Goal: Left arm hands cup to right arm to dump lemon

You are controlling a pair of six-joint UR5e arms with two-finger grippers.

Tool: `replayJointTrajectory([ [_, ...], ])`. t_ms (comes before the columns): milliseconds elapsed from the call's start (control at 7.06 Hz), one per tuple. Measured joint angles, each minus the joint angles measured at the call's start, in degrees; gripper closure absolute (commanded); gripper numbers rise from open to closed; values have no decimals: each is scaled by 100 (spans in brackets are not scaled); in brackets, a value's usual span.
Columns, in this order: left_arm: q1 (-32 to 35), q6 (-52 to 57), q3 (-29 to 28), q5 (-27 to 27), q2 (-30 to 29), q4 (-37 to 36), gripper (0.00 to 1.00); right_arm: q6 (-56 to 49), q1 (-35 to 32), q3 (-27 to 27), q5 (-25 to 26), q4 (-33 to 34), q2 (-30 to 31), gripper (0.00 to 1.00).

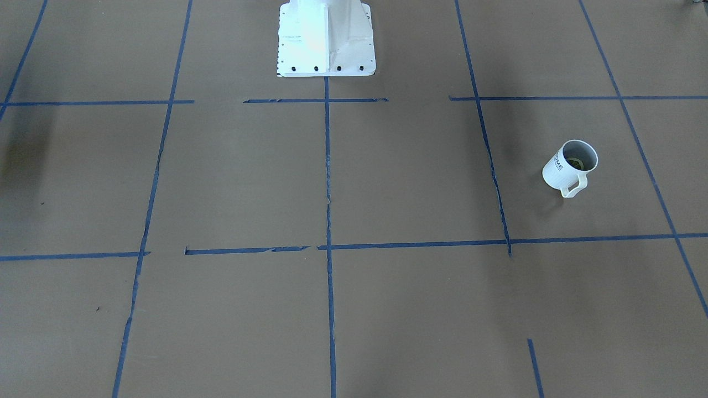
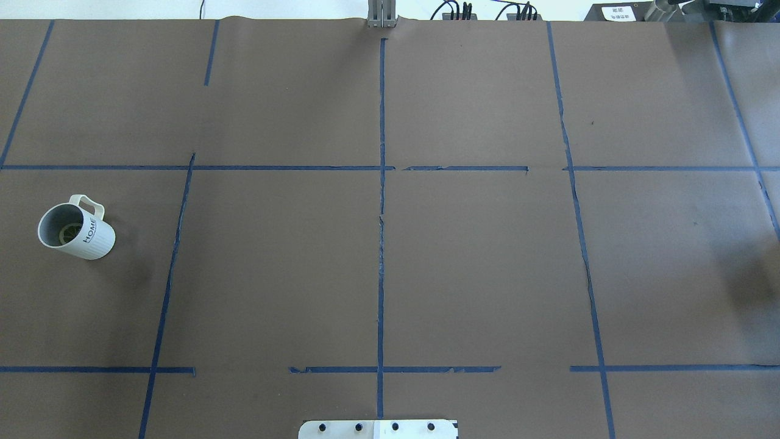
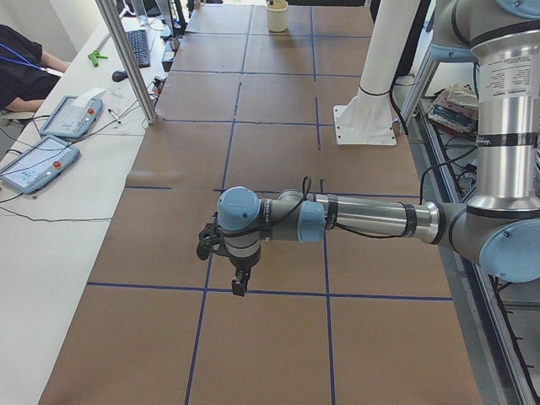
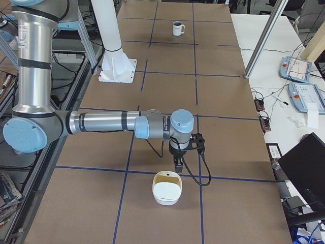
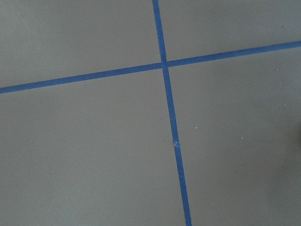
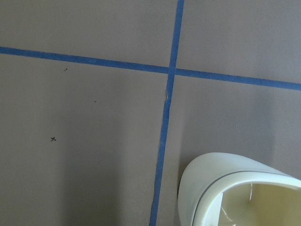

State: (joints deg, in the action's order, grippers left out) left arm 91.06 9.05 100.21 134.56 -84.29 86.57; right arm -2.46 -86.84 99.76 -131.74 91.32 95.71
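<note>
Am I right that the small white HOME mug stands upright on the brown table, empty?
Not empty: the small white HOME mug stands upright on the brown table, but a yellow-green lemon slice lies inside it, as the overhead exterior view shows.

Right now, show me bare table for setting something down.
The brown squares either side of the blue centre tape line lie bare. Crowded: the white HOME mug at the robot's far left; the cream bowl by the right arm, far right.
</note>
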Motion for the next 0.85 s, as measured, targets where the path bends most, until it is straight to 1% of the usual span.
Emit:
replayJointTrajectory([
  [567,-13,-10,136,-6,19,-13,0,0,4,0,-10,-8,-11,0],
  [850,-17,-28,204,9,-163,29,0,0,8,30,-10,-9,-27,0],
])
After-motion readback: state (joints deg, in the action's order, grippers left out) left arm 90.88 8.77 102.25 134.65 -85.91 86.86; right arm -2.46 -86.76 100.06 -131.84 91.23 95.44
